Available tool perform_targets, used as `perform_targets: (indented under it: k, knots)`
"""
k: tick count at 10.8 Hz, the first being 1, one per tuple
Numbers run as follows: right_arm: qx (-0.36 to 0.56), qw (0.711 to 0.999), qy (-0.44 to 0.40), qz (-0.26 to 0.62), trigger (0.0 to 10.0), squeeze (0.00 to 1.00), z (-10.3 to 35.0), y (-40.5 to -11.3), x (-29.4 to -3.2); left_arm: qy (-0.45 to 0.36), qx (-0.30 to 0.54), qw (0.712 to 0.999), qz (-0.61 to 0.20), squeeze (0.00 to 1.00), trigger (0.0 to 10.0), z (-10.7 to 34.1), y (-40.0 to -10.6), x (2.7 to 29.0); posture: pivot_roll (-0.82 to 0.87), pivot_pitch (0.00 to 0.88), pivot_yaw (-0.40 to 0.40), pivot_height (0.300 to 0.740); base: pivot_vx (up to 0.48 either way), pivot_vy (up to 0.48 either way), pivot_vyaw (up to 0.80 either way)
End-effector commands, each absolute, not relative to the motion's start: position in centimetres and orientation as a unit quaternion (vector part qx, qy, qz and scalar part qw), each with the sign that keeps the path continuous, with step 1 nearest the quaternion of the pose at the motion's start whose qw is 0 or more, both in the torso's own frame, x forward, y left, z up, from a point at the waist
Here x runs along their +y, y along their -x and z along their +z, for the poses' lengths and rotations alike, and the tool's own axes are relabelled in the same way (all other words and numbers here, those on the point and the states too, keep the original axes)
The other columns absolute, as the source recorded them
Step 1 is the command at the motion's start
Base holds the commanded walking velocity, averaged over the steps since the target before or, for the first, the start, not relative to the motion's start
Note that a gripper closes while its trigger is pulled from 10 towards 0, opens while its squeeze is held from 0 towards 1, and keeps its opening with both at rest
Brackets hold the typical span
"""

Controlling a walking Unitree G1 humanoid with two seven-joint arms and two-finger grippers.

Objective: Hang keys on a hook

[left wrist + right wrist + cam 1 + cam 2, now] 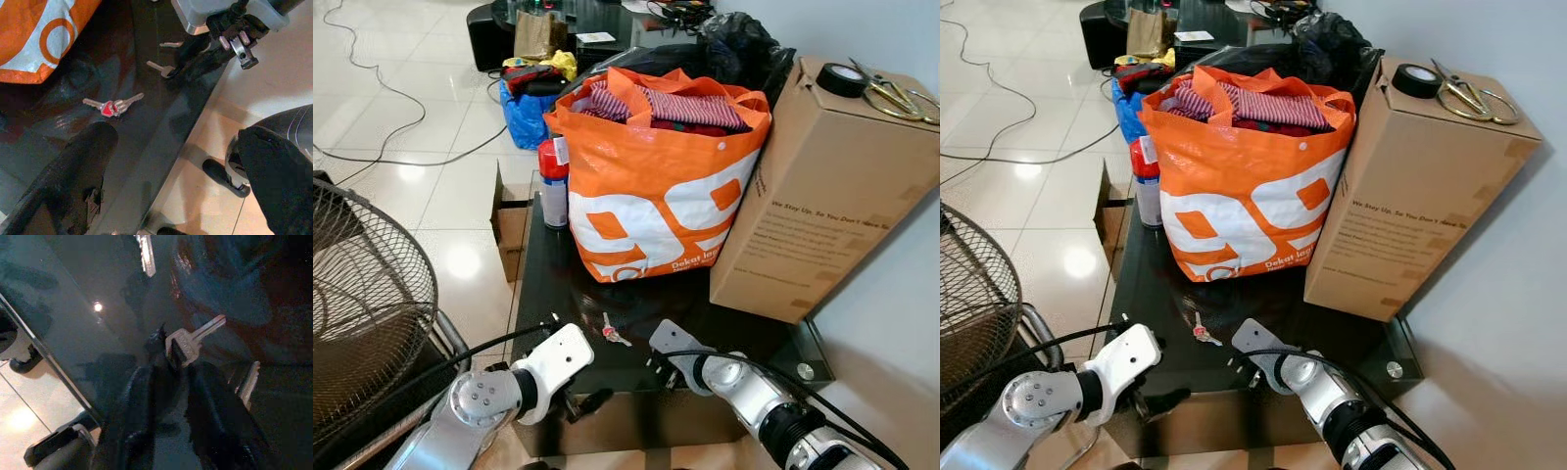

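**Desk:** Where do the keys lie, and which hand is better placed?

**Photographer:** The bunch of keys (615,334), with its red tag, lies flat on the black glass table (548,284), close to the near edge and in front of the orange bag (656,196). It sits between the two hands. The left hand (176,161) hangs at the near edge, spread wide and holding nothing. One finger is over the glass and the other is out past the edge, above the floor. From that hand the bunch lies just ahead, toward the far side, and nothing touches it.

**Desk:** And the right hand?

**Photographer:** The right hand (176,357) is low over the table, just right of the bunch. Its fingers are drawn narrow and appear pinched on the head of one of two silver keys (188,340), whose blade points away from the fingers, low over the glass. That key is near the bunch but apart from it.

**Desk:** How does the bunch run?

**Photographer:** Its long axis is a diagonal, from far left to near right, with blades fanning out at both ends of the red tag. I judge the left hand to be the free one for it. The bunch is in line beyond its inner finger, so the hand would have to move forward and a little right before the gap straddles the tag. The right hand looks taken up with its own key.
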State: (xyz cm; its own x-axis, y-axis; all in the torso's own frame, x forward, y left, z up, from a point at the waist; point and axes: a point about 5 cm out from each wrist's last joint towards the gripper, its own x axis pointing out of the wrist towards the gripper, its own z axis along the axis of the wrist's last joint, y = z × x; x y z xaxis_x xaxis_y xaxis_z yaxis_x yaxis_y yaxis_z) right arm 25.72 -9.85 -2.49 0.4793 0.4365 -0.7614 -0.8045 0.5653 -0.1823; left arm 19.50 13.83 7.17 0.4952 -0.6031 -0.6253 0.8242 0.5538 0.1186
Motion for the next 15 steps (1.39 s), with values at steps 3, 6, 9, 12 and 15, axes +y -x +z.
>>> perform_targets:
  k: [3,6,9,12,15]
  knots:
    - [0.362,0.827,0.209,0.376,10.0,1.00,-2.2,-25.8,-10.9,-0.200,0.267,0.838,-0.431,0.00,10.0,6.9,-19.6,13.2,-0.14,0.000,-0.111,0.740,0.000,0.000,0.00]
    - [0.354,0.815,0.266,0.374,10.0,0.68,-2.5,-25.8,-11.5,-0.198,0.263,0.839,-0.433,0.00,10.0,7.0,-19.6,12.9,-0.14,0.000,-0.112,0.740,0.000,0.000,0.00]
    - [0.328,0.785,0.345,0.396,3.1,0.00,-2.8,-25.5,-11.0,-0.197,0.259,0.840,-0.434,0.00,10.0,7.6,-19.5,12.5,-0.14,0.000,-0.116,0.740,0.000,0.000,0.00]
    - [0.324,0.786,0.346,0.396,0.0,0.00,-3.0,-25.4,-10.9,-0.197,0.258,0.840,-0.434,0.00,10.0,7.7,-19.5,12.4,-0.14,0.000,-0.123,0.740,0.000,0.000,0.00]
    - [0.319,0.785,0.347,0.402,0.0,0.00,-3.2,-25.3,-10.2,-0.198,0.261,0.840,-0.433,0.00,10.0,7.8,-19.3,12.5,-0.13,0.000,-0.129,0.740,0.000,0.000,0.00]
